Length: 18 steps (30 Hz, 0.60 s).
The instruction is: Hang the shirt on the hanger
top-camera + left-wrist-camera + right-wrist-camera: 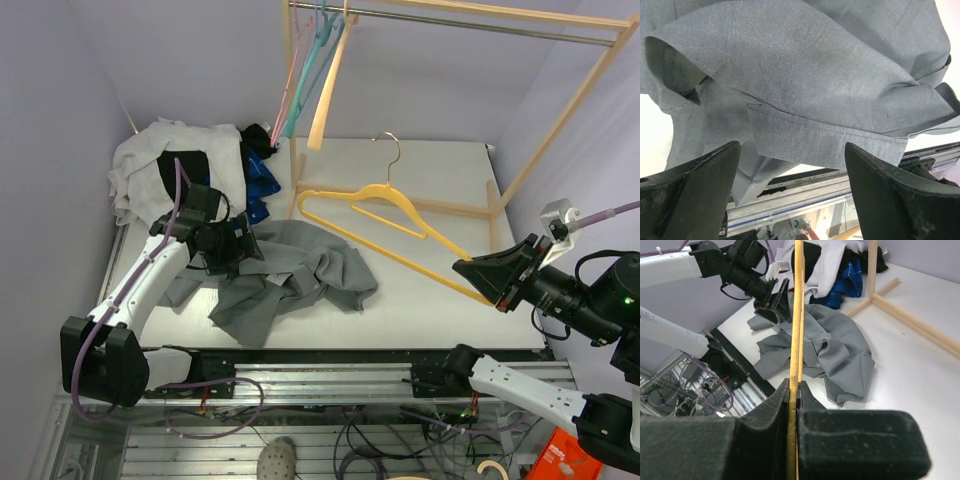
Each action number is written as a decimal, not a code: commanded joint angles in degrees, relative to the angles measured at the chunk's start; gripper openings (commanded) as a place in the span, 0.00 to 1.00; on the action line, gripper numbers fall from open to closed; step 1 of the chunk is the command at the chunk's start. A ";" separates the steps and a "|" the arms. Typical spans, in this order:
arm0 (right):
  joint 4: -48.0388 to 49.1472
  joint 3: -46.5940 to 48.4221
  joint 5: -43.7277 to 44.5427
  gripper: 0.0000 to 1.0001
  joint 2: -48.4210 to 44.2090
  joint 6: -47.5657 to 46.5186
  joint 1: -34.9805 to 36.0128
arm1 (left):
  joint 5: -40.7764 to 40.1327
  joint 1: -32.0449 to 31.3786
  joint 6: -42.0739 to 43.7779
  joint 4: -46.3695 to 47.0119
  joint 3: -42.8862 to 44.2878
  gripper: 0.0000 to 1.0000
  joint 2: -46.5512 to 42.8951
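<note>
The grey shirt lies crumpled on the white table, left of centre; it also shows in the right wrist view. My left gripper is open just above the shirt's left part. In its wrist view the grey fabric fills the space beyond the gripper, with nothing held between the fingers. The yellow hanger with its silver hook is held tilted above the table, right of the shirt. My right gripper is shut on the hanger's right end; the yellow bar runs up from the closed gripper.
A pile of white and dark blue garments lies at the back left. A wooden clothes rack stands at the back, with pink, teal and cream hangers on its rail. A metal rail runs along the table's near edge.
</note>
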 commanded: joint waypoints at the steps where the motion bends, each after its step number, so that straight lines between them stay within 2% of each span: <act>1: 2.56 -0.51 0.12 0.00 -0.02 -1.06 -0.15 | 3.18 -0.20 -1.69 2.03 -2.15 0.96 1.12; 10: 3.87 -0.60 1.03 0.00 0.39 -1.66 -0.14 | 1.80 -3.15 -7.48 8.38 -4.45 0.96 4.91; 11: 4.04 -0.83 1.02 0.00 0.41 -1.73 -0.15 | 1.77 -3.49 -7.89 9.05 -4.11 0.99 5.34; 14: 3.38 -0.52 0.30 0.00 0.81 -2.04 -0.12 | 0.15 -3.86 -7.98 10.55 -1.00 0.94 6.91; 18: -0.61 1.97 -2.33 0.00 1.99 -1.41 -0.15 | -2.33 -3.86 -6.58 11.18 5.21 0.79 10.19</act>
